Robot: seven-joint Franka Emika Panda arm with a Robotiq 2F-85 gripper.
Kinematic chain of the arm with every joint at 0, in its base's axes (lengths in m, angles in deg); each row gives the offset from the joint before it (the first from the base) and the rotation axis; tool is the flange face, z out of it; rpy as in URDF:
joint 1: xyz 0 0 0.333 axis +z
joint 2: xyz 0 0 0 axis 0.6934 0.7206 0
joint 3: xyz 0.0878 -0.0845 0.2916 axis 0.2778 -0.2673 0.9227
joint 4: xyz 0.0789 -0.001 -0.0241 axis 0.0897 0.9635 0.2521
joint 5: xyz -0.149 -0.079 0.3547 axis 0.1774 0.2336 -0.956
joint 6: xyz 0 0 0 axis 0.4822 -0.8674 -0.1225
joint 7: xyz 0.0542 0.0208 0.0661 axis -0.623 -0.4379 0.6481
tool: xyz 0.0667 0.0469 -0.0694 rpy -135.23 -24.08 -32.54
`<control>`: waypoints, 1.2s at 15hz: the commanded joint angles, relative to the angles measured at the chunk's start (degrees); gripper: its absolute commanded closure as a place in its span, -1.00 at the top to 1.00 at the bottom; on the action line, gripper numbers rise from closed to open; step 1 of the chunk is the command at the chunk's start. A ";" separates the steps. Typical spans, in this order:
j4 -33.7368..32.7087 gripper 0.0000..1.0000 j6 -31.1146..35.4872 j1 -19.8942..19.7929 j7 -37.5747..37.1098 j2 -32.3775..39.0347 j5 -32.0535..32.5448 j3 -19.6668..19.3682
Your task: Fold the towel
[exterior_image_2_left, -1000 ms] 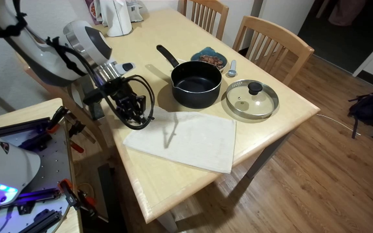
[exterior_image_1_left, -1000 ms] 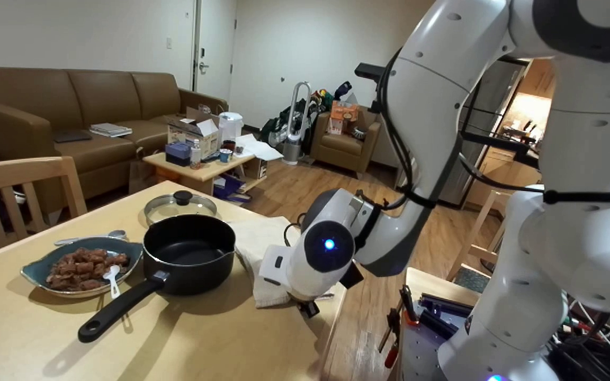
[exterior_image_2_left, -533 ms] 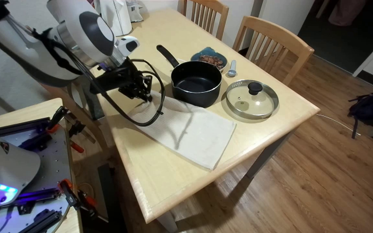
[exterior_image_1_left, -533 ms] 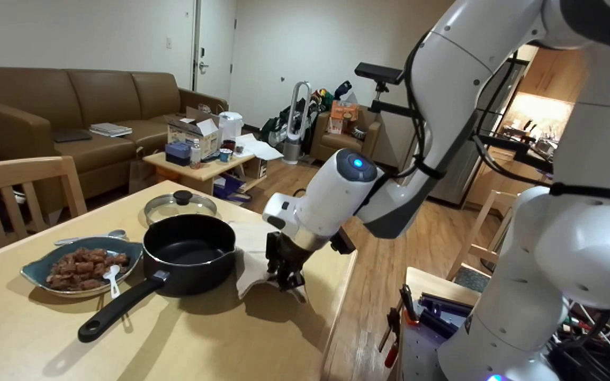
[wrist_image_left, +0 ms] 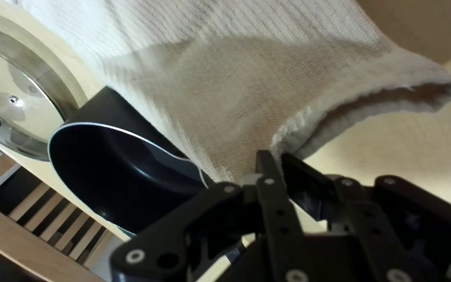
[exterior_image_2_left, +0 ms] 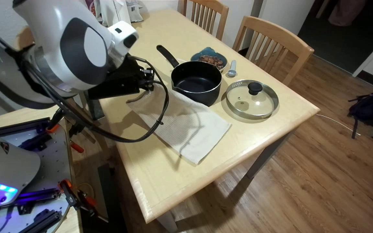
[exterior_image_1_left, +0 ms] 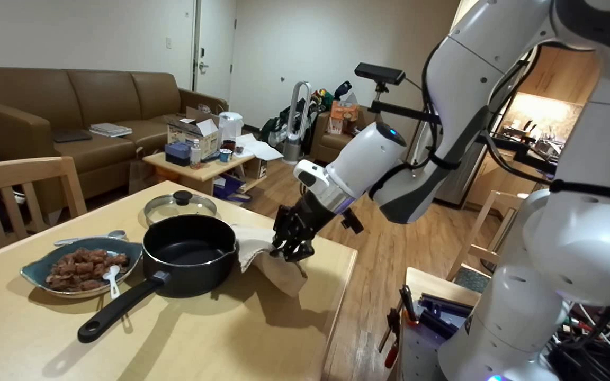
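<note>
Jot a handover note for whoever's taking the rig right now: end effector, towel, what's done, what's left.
End effector: shut on one end of the towel, holding it above the table.
Towel: gripped end raised and draping; far end flat on the table.
Black saucepan: close beside the towel; whether they touch, I can't tell. Its neighbour is a see-through lid.
Done: towel gripped and partly lifted. Can't tell if it's already doubled.
Left: the fold, likely bringing the held end over the rest, then letting go. Mind the saucepan.

Off-white towel [exterior_image_2_left: 186, 129], one end aloft, the other flat on the table [exterior_image_2_left: 154, 181]
</note>
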State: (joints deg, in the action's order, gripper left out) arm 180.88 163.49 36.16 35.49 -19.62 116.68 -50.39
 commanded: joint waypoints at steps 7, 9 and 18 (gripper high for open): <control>-5.08 -0.94 -1.33 -3.70 -10.92 9.64 18.04 3.63; -4.85 -0.94 -4.87 -1.07 -13.81 12.83 22.37 2.38; -1.27 -0.94 -12.29 21.09 -9.21 14.16 19.36 -13.61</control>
State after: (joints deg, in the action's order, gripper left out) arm 178.29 155.18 51.14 24.37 -7.06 137.73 -59.76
